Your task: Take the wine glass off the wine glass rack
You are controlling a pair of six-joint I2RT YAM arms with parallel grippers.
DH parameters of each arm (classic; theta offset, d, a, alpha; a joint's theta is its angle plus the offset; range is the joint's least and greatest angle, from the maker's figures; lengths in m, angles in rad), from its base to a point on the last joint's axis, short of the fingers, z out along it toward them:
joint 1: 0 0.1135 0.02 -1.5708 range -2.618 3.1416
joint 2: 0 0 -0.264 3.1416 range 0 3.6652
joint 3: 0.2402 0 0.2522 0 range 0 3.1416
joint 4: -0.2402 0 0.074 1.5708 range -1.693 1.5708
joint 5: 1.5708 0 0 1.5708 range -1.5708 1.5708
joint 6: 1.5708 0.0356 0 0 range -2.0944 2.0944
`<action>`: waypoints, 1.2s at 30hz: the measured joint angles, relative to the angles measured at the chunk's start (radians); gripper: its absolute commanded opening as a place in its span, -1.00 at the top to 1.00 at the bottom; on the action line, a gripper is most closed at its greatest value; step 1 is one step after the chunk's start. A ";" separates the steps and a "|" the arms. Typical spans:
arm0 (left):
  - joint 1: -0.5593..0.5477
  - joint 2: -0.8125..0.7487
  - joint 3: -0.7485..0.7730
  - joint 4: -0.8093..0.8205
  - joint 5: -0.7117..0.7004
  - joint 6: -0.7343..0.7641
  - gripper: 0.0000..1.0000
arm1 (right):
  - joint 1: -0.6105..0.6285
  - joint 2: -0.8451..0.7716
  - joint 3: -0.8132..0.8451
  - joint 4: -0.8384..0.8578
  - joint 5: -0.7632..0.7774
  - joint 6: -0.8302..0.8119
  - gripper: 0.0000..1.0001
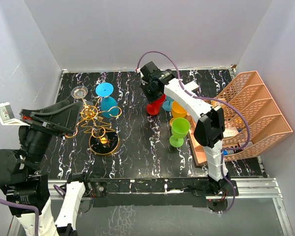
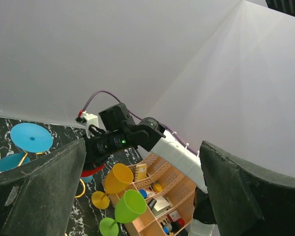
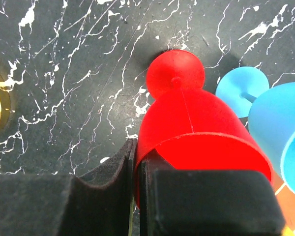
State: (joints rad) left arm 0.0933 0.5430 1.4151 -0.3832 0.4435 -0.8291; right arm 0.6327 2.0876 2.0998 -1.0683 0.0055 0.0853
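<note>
Red wine glass (image 3: 187, 118) is in the right pincer (image 3: 136, 162), which is clenched on the bowl wall, one pad outside the rim and the other block across the mouth. The glass leans away from the wrist camera, round foot low over the black marbled tabletop (image 1: 137, 147) with a dark shadow ringing it. Whether the foot actually touches, I can't tell.

From above, that glass is clear of the wine glass rack (image 1: 96, 122) and well off to its right. The rack stands on its round dark base at the left-centre of the tabletop, gold curls fanning out. A blue wine glass (image 1: 106, 98) hangs on it, foot disc uppermost, and a clear glass (image 1: 79, 92) sits at the rack's far-left arm.

Just beside the red glass, on its right, stands a light blue glass (image 3: 278, 128), foot pointing the same way. Nearer the arm bases come a yellow wine glass (image 1: 178, 109) and then a green wine glass (image 1: 179, 130), lined up along the right arm. Beyond them, against the right wall, is the peach mesh organiser (image 1: 253, 110), small items tucked into its lower compartments.

Left pincer (image 1: 74, 117) is over on the left, pointing at the rack, released. Its wrist view shows the dark fingers (image 2: 39, 187) spread wide with nothing held between them.
</note>
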 measured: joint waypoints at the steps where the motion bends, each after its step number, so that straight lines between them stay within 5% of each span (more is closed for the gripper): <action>1: -0.002 0.000 0.000 -0.007 -0.005 0.007 -0.94 | 0.001 0.013 0.006 -0.008 0.000 -0.002 0.83; 11: -0.018 0.000 0.000 -0.042 -0.037 0.052 -0.94 | 0.007 0.083 0.057 -0.058 0.023 -0.005 0.56; 18: -0.022 0.000 0.003 -0.055 -0.045 0.069 -0.94 | 0.007 0.142 0.187 -0.099 0.031 -0.007 -0.42; 24: -0.024 0.000 0.006 -0.067 -0.049 0.072 -0.94 | 0.007 0.082 0.225 -0.093 0.040 -0.006 -0.82; 28: -0.024 0.000 0.006 -0.071 -0.052 0.072 -0.94 | 0.007 -0.120 0.035 -0.009 0.027 0.010 -0.98; 36: -0.024 0.000 -0.014 -0.077 -0.064 0.079 -0.94 | 0.007 -0.632 -0.496 0.321 -0.045 0.185 -0.98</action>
State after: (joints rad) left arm 0.0696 0.5434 1.4006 -0.4606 0.3798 -0.7506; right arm 0.6395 1.4551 1.6039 -0.7471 -0.0391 0.2707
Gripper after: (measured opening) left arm 0.970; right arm 0.991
